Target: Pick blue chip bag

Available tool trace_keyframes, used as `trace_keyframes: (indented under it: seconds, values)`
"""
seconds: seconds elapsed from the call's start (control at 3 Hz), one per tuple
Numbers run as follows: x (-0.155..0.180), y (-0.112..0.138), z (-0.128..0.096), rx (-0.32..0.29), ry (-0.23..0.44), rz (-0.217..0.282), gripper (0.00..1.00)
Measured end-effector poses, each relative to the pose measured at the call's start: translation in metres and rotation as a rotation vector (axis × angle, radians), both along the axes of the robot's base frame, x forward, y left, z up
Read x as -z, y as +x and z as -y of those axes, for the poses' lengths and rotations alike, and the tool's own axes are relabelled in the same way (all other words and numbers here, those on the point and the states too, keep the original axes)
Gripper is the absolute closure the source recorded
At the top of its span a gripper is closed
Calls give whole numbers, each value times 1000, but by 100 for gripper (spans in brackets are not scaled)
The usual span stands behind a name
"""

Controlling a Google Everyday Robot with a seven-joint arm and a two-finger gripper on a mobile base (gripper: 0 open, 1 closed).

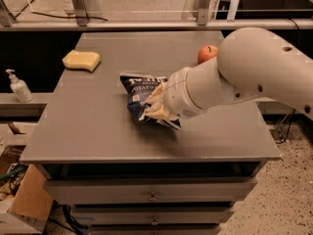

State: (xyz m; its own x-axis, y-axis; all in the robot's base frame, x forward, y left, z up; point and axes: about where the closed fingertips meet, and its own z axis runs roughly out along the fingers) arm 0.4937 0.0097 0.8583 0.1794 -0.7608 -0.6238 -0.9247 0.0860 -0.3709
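Found the gripper [155, 105] just forward of the middle of the surface [88, 126], reaching in from the right edge on a thick white arm [254, 67]. Clamped, by the look of it, on the blue chip bag [138, 89]: pale fingers [152, 113] drawn together into the crumpled right half, foil bunched around them. Placed the bag near the centre, lettered end toward the back edge, lower corner tucked under the wrist. Could not tell whether raised clear or touching the top. Noted a yellow sponge [81, 60] near the back-left corner, well apart, and an apple [207, 53] toward the back-right, partly hidden behind the arm.

Judged the step as the grasp itself, closing done and the lift not yet plain. Called next for a straight rise with the clamp kept firm, slow enough that slick foil would not slip free, and clear of the apple.
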Motion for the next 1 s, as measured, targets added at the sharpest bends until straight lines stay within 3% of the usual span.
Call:
trace_keyframes:
  seconds: [0.33,1.0]
  values:
    - [-37,0,-12,-41,93,69,100]
    - [-108,12,0,-52,142,227,100]
